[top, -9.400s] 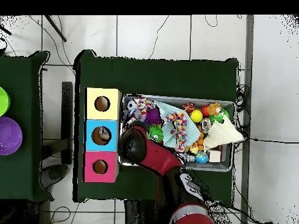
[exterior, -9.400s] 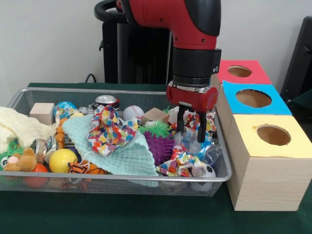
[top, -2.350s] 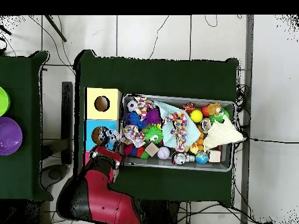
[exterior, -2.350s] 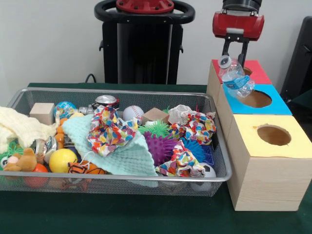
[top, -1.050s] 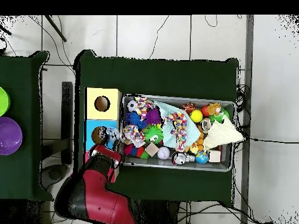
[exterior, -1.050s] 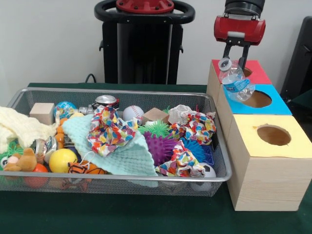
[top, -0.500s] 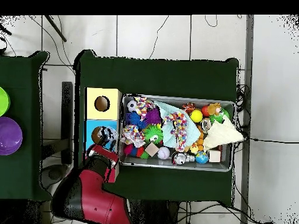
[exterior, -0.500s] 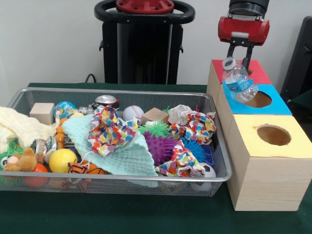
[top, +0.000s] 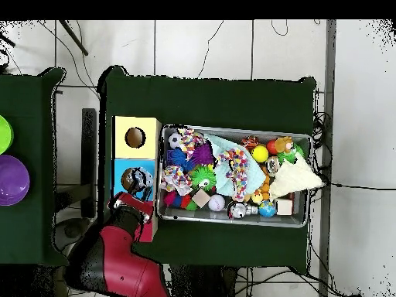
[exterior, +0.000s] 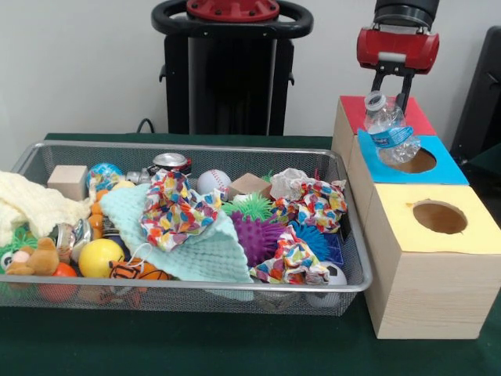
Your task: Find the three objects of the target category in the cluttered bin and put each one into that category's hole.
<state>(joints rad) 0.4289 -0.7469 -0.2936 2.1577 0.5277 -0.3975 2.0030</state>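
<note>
Tool [exterior: 394, 84]: closed on bottle [exterior: 389, 129], hanging tilted over blue box's hole [exterior: 416, 160]. Bin [exterior: 351, 270]: balls, cloths, crumpled paper. Red box [exterior: 417, 120] behind, yellow box [exterior: 427, 258] in front.

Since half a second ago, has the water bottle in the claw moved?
Yes. The water bottle has shifted right in the front view, toward the hole in the blue box, hanging tilted from the claw.
</note>
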